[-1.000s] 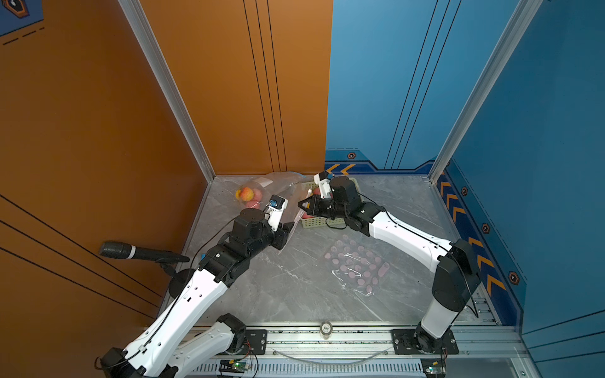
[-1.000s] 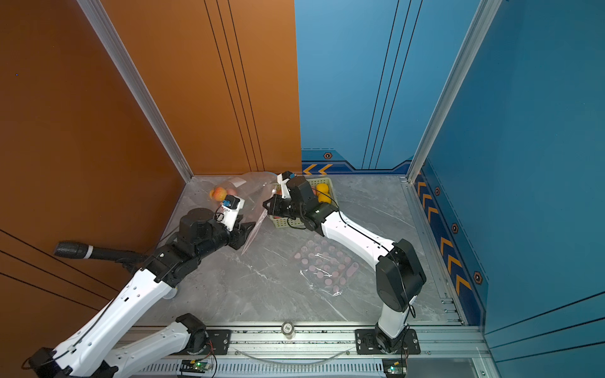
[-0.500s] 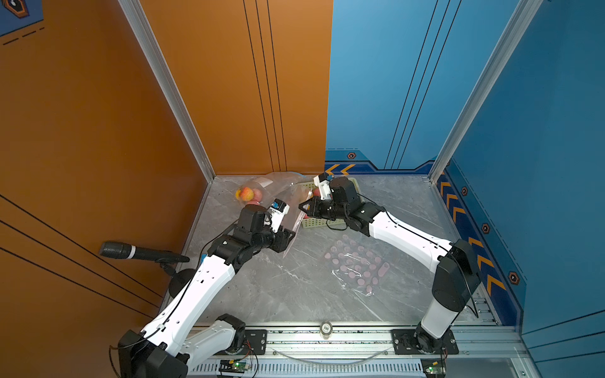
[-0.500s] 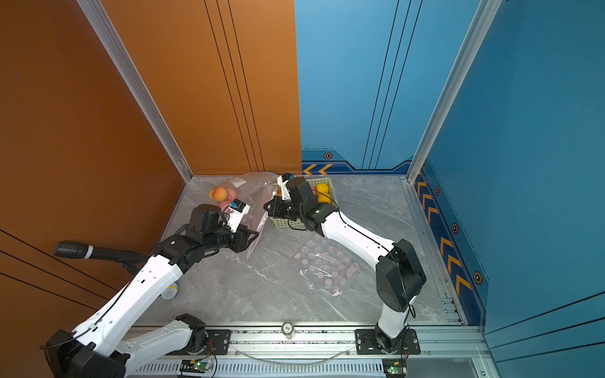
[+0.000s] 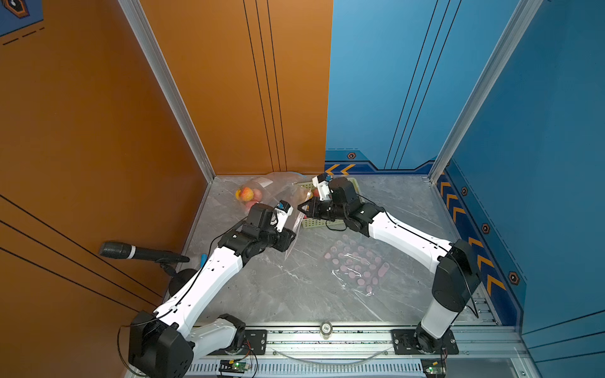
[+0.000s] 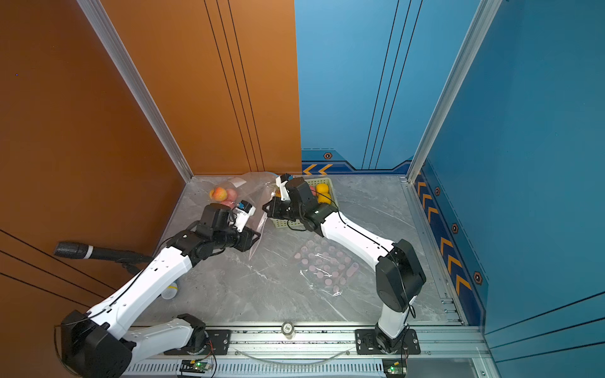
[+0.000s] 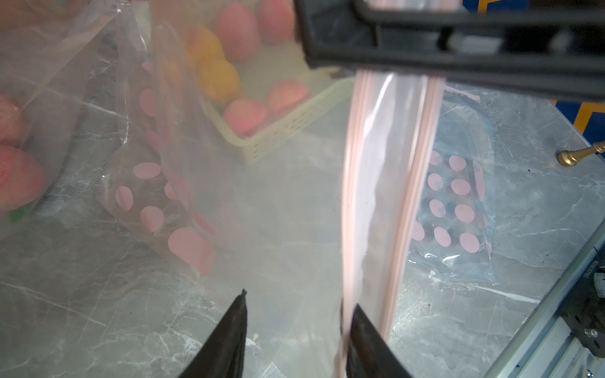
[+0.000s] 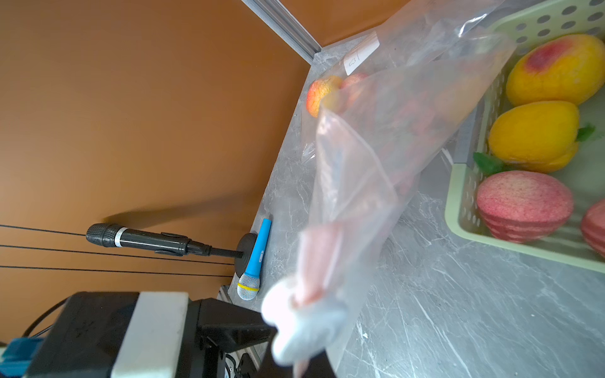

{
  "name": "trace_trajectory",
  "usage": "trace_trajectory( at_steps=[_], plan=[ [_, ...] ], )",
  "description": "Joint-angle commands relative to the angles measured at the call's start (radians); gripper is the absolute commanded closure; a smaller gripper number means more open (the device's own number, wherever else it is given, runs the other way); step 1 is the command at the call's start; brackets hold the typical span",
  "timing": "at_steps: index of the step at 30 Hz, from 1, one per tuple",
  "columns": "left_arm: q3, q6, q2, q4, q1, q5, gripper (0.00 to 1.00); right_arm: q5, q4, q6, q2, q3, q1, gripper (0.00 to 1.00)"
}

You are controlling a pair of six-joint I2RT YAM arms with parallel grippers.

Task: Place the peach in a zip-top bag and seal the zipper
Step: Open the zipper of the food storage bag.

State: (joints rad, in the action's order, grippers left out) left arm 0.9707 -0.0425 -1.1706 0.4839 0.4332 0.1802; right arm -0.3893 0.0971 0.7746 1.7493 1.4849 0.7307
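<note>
One limp, slippery zip-top bag (image 7: 386, 157): right pincer (image 5: 300, 209) clamps its zipper strip (image 7: 351, 196) (firmest hold); left pincer (image 7: 299, 299) gapes alongside.

Right gripper (image 5: 299, 208) apparently pinches the clear bag (image 5: 297, 220) beside the basket (image 5: 313, 224).

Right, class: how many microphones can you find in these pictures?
2. A black microphone sticks out from a stand by the orange wall; a blue microphone lies on the table beside that stand's base. More may be hidden.
</note>
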Motion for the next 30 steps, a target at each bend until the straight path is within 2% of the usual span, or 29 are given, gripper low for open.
trace_trajectory(
  at_steps=[1,5,7,8,10,13,17,20,23,30],
  plan=[
    [0.025,-0.012,-0.016,-0.057,0.031,-0.087,0.58,-0.005,0.019,-0.014,-0.004,0.037,0.009,1.0],
    [0.019,-0.017,-0.033,-0.127,0.083,-0.192,0.71,-0.001,0.023,-0.014,-0.003,0.039,0.013,1.0],
    [0.018,-0.029,-0.04,-0.147,0.095,-0.235,0.93,0.004,0.034,-0.022,-0.004,0.04,0.011,0.99],
    [0.017,-0.043,-0.04,-0.154,0.096,-0.245,0.99,0.008,0.046,-0.029,-0.006,0.041,0.012,0.95],
    [0.02,-0.081,-0.031,-0.153,0.091,-0.251,1.0,0.022,0.075,-0.053,-0.015,0.038,0.013,0.83],
    [0.029,-0.153,-0.001,-0.129,0.088,-0.249,1.0,0.08,0.133,-0.102,-0.035,0.034,0.022,0.72],
    [0.043,-0.241,0.034,-0.098,0.092,-0.241,1.0,0.134,0.187,-0.146,-0.045,0.043,0.04,0.66],
    [0.052,-0.291,0.043,-0.05,0.106,-0.299,1.0,0.165,0.23,-0.171,-0.035,0.067,0.061,0.65],
    [0.112,-0.322,0.04,0.004,0.114,-0.364,1.0,0.171,0.242,-0.194,-0.035,0.081,0.083,0.57],
    [0.136,-0.359,0.034,0.037,0.122,-0.373,1.0,0.194,0.24,-0.21,-0.071,0.087,0.109,0.37]
  ],
)
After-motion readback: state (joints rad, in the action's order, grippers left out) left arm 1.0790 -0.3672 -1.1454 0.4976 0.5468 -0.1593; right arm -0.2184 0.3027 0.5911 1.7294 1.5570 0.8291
